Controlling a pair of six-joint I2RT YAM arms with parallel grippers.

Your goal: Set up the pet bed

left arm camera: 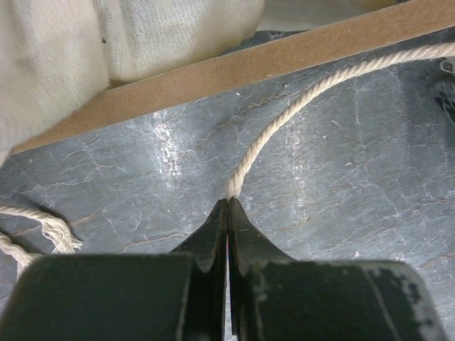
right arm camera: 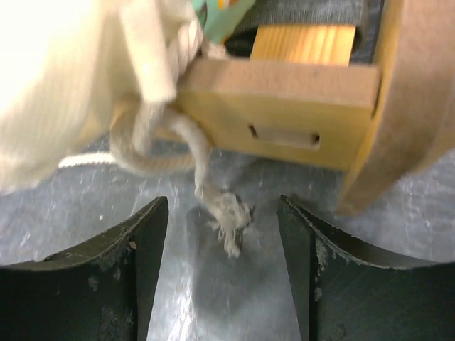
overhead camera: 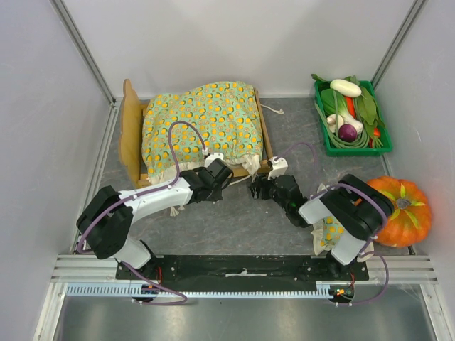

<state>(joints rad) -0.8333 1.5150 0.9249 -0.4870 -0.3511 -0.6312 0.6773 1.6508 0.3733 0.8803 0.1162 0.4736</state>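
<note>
While the left gripper [left arm camera: 227, 204] is pinched fully closed on a twisted cream cord [left arm camera: 284, 114], its tips low over the grey table [left arm camera: 355, 213], the right gripper [right arm camera: 222, 209] stands with its jaws wide apart and grips nothing. Between the right fingers a frayed cord end [right arm camera: 229, 217] lies on the table, touching neither finger as far as the wrist view shows. That cord hangs from a loop at the cream underside of the blanket [right arm camera: 57, 85], just beside the near foot-end corner of the pet bed [right arm camera: 284, 92].

From above, the pet bed [overhead camera: 130, 135] sits at the back centre of the table, one long side facing the arms, its headboard upright on the left. The green orange-dotted blanket [overhead camera: 202, 121] is draped over it and hides the base. The left gripper [overhead camera: 226, 170] is by the near rail, the right gripper [overhead camera: 257, 189] near the foot-end corner. Well to the right are a green crate [overhead camera: 323, 145] of vegetables and an orange pumpkin [overhead camera: 402, 209].
</note>
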